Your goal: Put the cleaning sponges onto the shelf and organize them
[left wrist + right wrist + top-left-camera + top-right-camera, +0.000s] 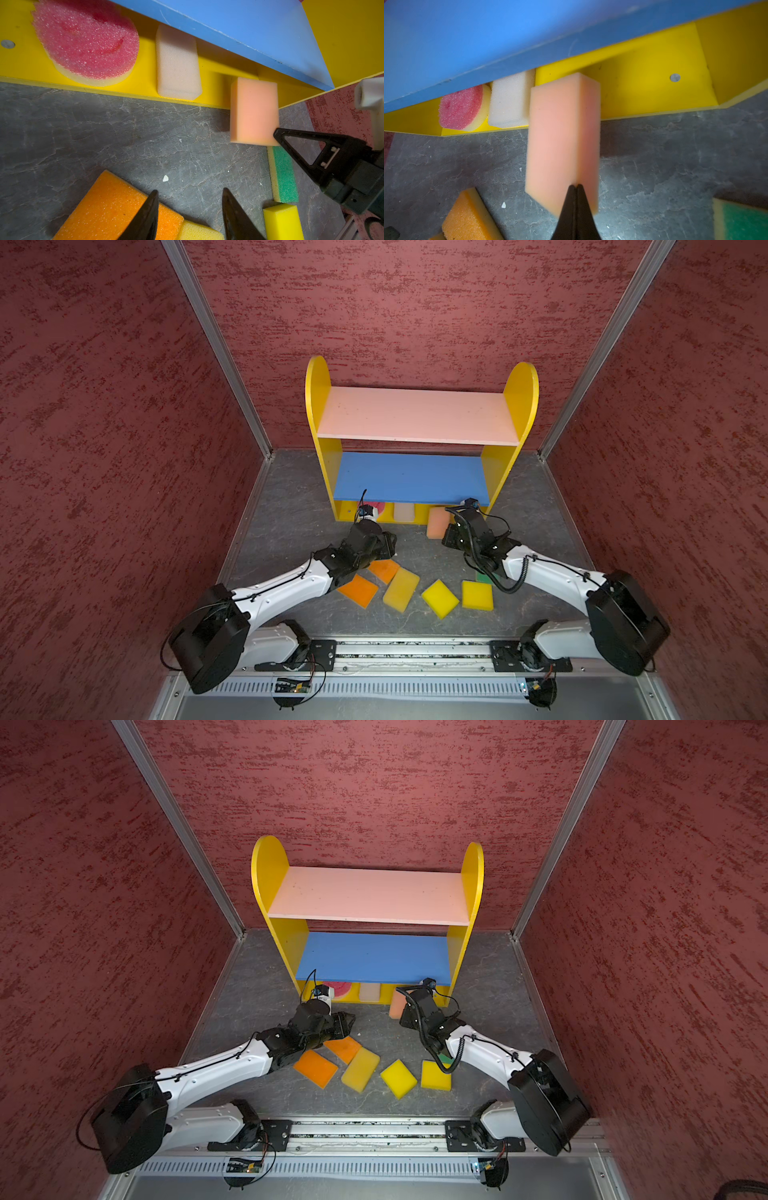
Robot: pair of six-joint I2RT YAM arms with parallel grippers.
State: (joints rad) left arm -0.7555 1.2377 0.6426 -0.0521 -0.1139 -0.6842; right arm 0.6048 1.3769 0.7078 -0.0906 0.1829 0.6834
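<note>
Shelf (521,398) is stood at the far edge of the bench (291,506), mid-width. On its yellow base (145,62), under the blue middle board (411,477), the round red-pink sponge (87,41) is laid toward the left end. The off-white sponge (176,66) is set just beside it, not touching.

Right gripper (576,187): jaws are shut on nothing, tips at the near end of the peach sponge (560,141). The sponge is not held, its far end over the base's front edge, right of the off-white sponge. Whether it touches the base cannot be told.

Left gripper (190,214): jaws are held partly apart, gripping nothing, above the orange sponge (108,207).

Toward the bench's near edge a row is noted: second orange sponge (358,590), pale yellow sponge (401,589), tilted yellow sponge (440,598), square-on yellow sponge (477,595). The green-topped sponge (284,174) is laid behind the row's right end.
</note>
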